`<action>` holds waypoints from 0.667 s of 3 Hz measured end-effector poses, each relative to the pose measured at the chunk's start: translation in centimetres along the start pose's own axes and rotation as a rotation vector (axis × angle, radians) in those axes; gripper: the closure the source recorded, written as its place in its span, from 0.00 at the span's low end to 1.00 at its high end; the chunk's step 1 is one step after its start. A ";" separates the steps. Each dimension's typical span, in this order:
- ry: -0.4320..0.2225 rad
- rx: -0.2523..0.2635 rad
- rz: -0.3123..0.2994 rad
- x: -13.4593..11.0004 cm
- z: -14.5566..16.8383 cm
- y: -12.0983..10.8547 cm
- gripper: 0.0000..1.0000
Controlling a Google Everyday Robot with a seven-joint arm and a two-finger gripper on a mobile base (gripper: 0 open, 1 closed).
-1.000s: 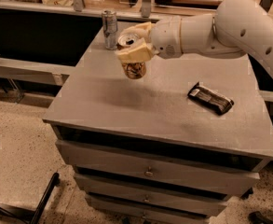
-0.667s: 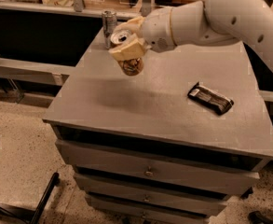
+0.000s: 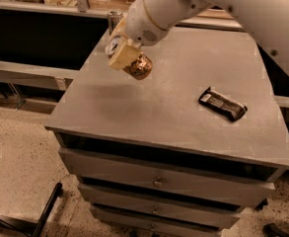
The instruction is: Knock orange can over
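The arm (image 3: 218, 4) slants down from the back-right edge, its gripper (image 3: 126, 58) clamped around the tilted can (image 3: 141, 67) near the worktop's (image 3: 149, 115) back-left corner, silver top facing left.

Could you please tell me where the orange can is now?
The orange can leans at the gripper, over the table's rear left, near the silver can.

a: where is the gripper (image 3: 126, 58) found?
b: at the lower left end of the white arm (image 3: 262, 9), which is stretched away up and to its right.
a: and its state?
b: it is clamped on the orange can (image 3: 140, 67), which is held tilted, with a tan finger pad (image 3: 119, 59) laid across it.
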State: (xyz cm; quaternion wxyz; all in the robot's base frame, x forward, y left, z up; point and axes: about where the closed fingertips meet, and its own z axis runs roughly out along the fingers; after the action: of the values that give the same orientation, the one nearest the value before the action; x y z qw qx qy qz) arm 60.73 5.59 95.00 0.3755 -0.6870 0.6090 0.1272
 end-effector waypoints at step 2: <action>0.465 -0.233 -0.116 2.6 3.3 2.2 1.00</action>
State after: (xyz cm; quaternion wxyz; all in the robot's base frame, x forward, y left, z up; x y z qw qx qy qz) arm 60.21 5.93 90.32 0.1505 -0.7703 0.6196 0.0136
